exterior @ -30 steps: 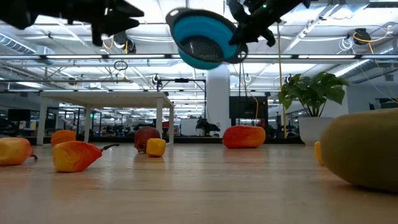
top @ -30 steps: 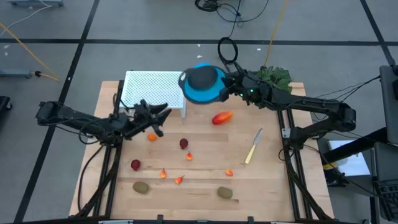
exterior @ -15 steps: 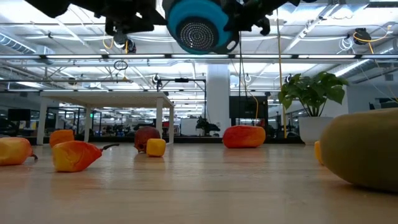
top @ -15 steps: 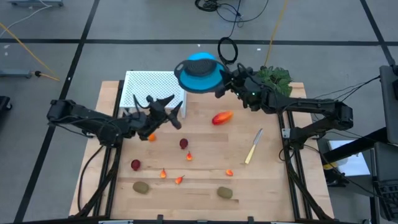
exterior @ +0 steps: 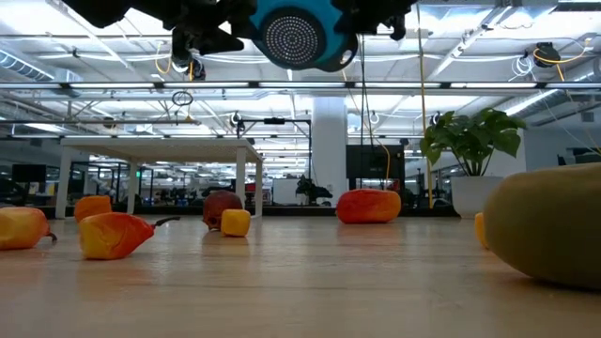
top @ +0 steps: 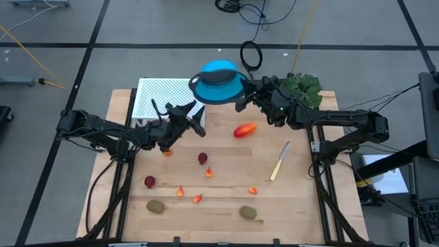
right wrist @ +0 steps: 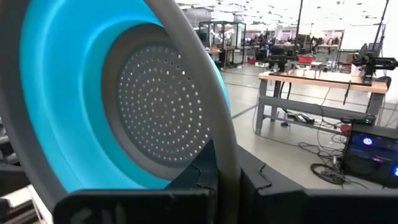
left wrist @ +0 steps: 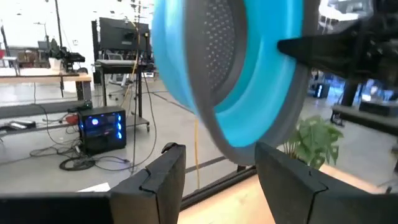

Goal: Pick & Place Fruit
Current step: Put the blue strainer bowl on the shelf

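A blue colander (top: pixel 218 81) with a grey perforated bottom (exterior: pixel 299 33) hangs high over the table's far side, tipped on its side. My right gripper (top: pixel 241 97) is shut on its rim. My left gripper (top: pixel 197 118) stands open just left of the colander (left wrist: pixel 236 68), fingers level, touching nothing. The fruit lies on the wooden table: a red-orange oval (top: pixel 245 129), an orange ball (top: pixel 167 151) under my left arm, dark red balls (top: pixel 203 158) (top: pixel 149 181), tiny orange-red bits (top: pixel 208 172), and two kiwis (top: pixel 156 206) (top: pixel 247 213). My right gripper pinches the colander's grey rim (right wrist: pixel 219 140) between its two fingers. The fingers come level from the table's right side. The colander is lifted clear of the table and stands on edge, its open side facing the near edge.
A white perforated rack (top: pixel 168 99) stands at the far left, a leafy plant (top: pixel 302 86) at the far right. A pale yellow utensil (top: pixel 280 161) lies right of the middle. Bare wood shows between the fruits.
My right gripper has risen a little toward the far edge and turned, tipping the colander further onto its side, open side toward the near edge. My left gripper has risen and moved toward the table's right, up to the colander.
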Controlling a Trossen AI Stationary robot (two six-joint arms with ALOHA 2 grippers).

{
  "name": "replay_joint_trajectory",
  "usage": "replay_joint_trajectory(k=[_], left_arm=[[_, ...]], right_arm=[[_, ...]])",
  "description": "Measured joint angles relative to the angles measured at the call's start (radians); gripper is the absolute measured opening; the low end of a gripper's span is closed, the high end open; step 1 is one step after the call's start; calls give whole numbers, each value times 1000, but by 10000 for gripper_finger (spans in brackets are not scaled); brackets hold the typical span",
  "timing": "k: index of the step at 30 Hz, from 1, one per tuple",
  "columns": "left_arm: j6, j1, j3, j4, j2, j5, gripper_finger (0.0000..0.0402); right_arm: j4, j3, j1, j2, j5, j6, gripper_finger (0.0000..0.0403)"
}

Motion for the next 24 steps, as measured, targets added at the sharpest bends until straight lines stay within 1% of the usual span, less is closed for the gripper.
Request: replay_joint_trajectory(k=[5,12,15,19,21,24], left_arm=[[-41,1,0,26,0,0,191],[-142,26,0,42,1,2,191],[-144,38,0,63,2,3,191],[-146,54,0,76,2,44,191],[-147,59,0,83,2,72,191],[-159,64,0,78,2,75,191]], right_arm=[[-4,0,0,0,1,0,6],[7,0,8,0,0,16,6],[21,0,26,13,7,15,6],[47,0,55,36,69,-6,6],[71,1,62,51,74,-12,6],[91,0,73,73,77,-13,6]])
